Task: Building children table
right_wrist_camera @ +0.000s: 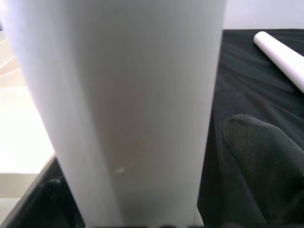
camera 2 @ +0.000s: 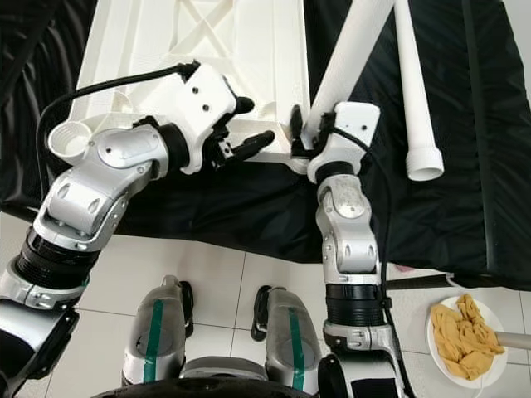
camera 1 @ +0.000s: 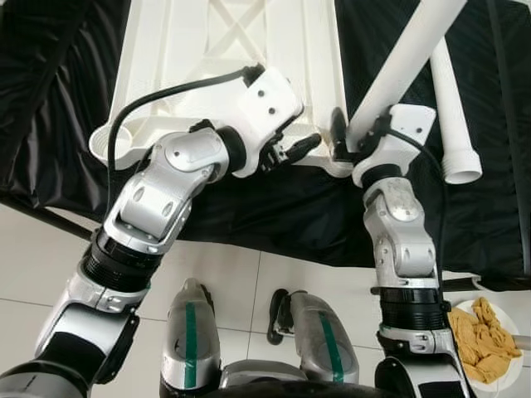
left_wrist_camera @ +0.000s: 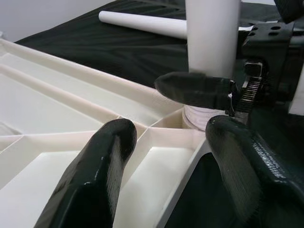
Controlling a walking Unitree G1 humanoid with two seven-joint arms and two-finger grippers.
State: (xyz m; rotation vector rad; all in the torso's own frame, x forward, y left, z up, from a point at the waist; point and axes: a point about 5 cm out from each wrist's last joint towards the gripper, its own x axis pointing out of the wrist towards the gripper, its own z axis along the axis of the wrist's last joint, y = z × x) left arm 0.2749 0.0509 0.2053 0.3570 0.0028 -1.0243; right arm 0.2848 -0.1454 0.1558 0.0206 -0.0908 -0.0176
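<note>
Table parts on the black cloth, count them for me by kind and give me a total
Tabletop, upside down: 1
Legs: 2, one standing upright at the tabletop's corner between the right gripper's open fingers, one lying loose on the cloth
Total: 3 parts
The left gripper hovers open by the same corner.

Smooth white plastic tabletop, matt black cloth

no readable text, labels or numbers, seemingly
</note>
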